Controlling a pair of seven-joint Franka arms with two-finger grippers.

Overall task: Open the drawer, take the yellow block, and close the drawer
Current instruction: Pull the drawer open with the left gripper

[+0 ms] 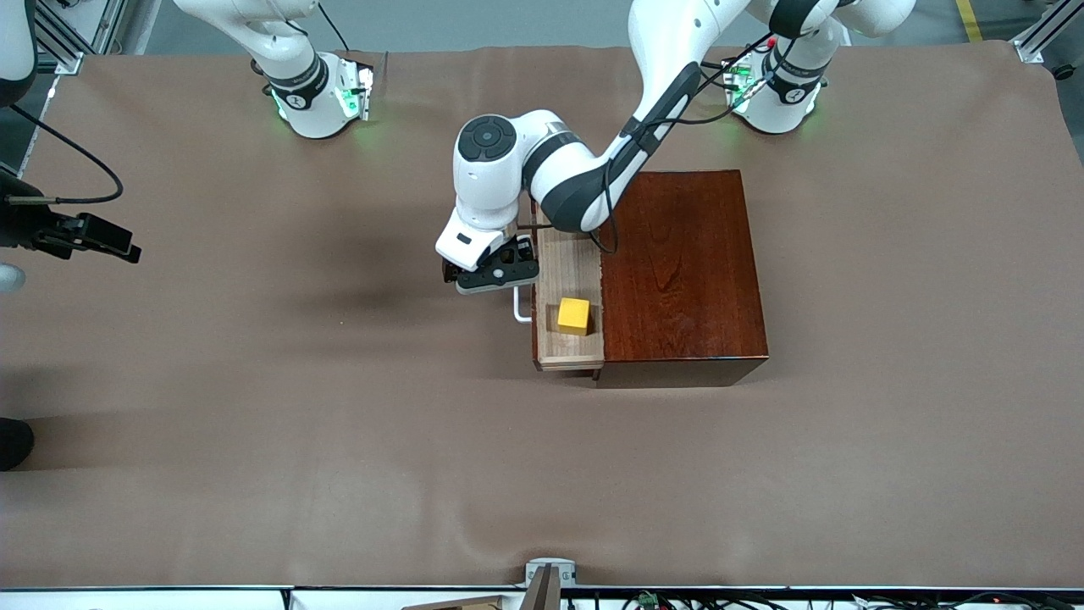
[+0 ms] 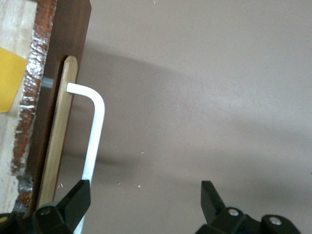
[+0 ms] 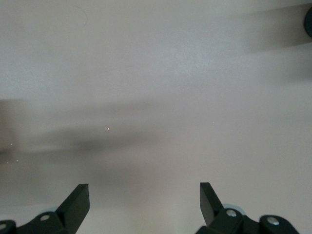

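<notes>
The drawer [image 1: 566, 269] stands pulled out of the dark reddish-brown wooden box [image 1: 686, 271], toward the right arm's end of the table. Its pale floor holds the yellow block [image 1: 573, 316], whose corner shows in the left wrist view [image 2: 9, 80]. My left gripper [image 1: 495, 278] hangs open just in front of the drawer, beside the white handle [image 1: 521, 307]. In the left wrist view the handle [image 2: 95, 126] runs past one finger [image 2: 78, 200], and nothing is between the left gripper's [image 2: 146, 195] fingertips. My right gripper [image 3: 145, 195] waits open over bare cloth.
A brown cloth [image 1: 339, 424] covers the whole table. The drawer's dark front panel [image 2: 73, 44] with a light wooden strip faces the left gripper. Both arm bases stand along the table edge farthest from the front camera.
</notes>
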